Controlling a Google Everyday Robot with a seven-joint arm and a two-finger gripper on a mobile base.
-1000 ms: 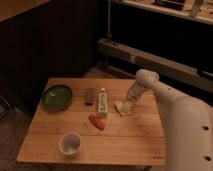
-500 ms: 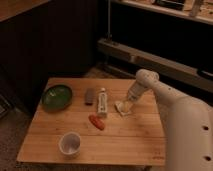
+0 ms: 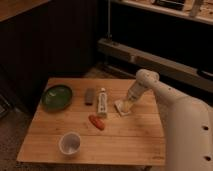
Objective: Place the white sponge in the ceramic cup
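We see a wooden table (image 3: 125, 137) filling the middle of the camera view, with the robot's white arm (image 3: 170, 102) reaching in from the right. Next in size is the green bowl (image 3: 56, 96) at the table's far left corner. Then a white tube (image 3: 102, 101) lying lengthwise near the table centre, with a dark grey block (image 3: 89, 96) just to its left. The ceramic cup (image 3: 70, 143) stands upright near the front left edge, well apart from everything else. The white sponge (image 3: 121, 107) lies flat on the table right of the tube, partly under the arm's end. A small red-orange object (image 3: 96, 121) lies in front of the tube. The gripper (image 3: 129, 104) is down at the sponge, on or right above it; contact we cannot tell.
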